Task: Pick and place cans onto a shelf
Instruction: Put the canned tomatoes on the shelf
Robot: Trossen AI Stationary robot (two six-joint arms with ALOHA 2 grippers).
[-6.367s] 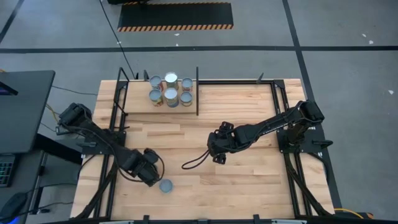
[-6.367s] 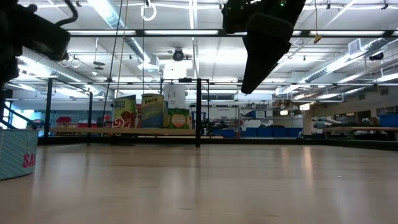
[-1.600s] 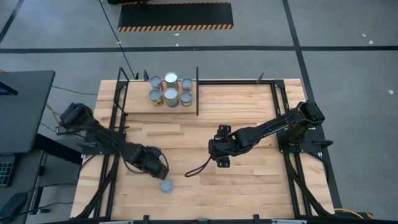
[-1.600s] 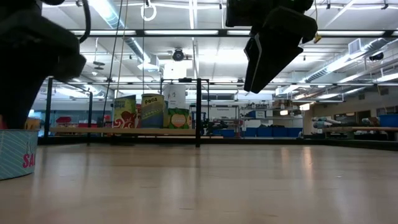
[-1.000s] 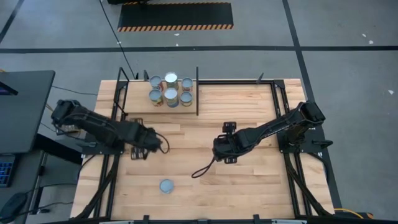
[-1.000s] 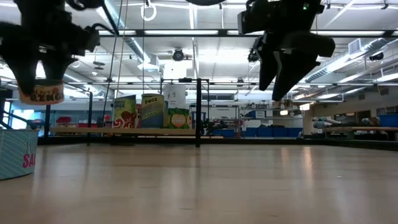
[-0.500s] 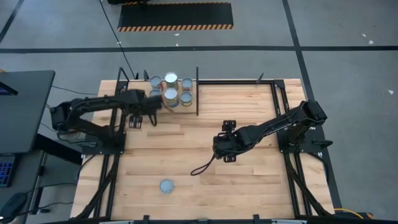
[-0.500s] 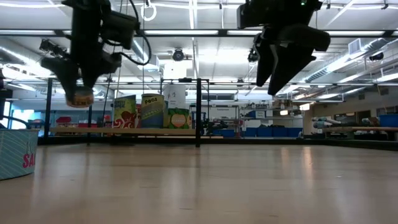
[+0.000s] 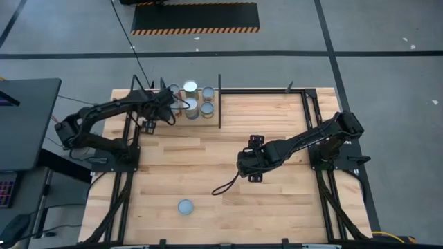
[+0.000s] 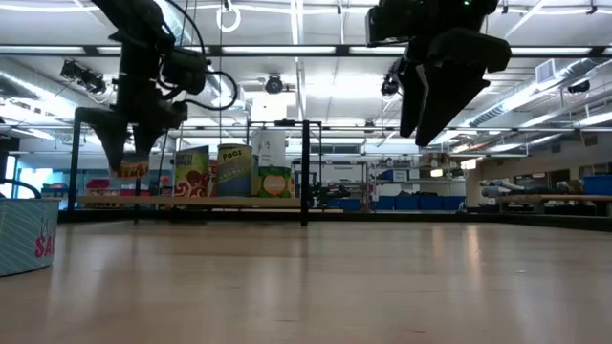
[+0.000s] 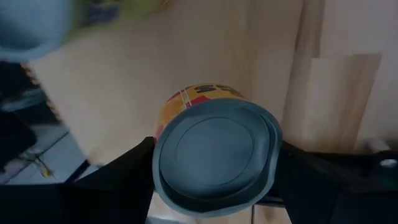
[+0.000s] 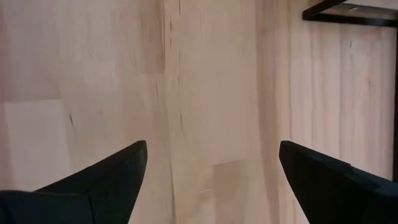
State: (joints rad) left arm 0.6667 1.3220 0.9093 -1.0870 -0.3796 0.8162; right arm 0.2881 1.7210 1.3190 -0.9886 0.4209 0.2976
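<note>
Left hand [image 10: 129, 158] pinched a yellow-labelled can [image 11: 214, 149] above the shelf's [image 9: 156, 117] left end, ready for placing; right hand [image 10: 435, 119] hung spread mid-counter.

1. Large industrial lab or workshop hall, not a home or office.
2. Low view: high open ceiling [image 10: 287, 57] with exposed ducts, pipes and long strip lights [image 10: 316, 50].
3. Rows of blue storage bins [image 10: 402, 203] and workbenches in the far background.
4. High view: bare grey concrete floor [image 9: 374, 76] with dark taped lines.
5. Black-and-orange hazard-striped mat [image 9: 195, 18] on the floor beyond the table.
6. Plank worktable [image 9: 228, 207] ringed by a black metal frame [image 9: 124, 173] carrying two robot arms: a purpose-built test rig.
7. Dark desk with a monitor edge [image 9: 24, 121] beside the rig, a keyboard [image 9: 5, 190] lower down.
</note>
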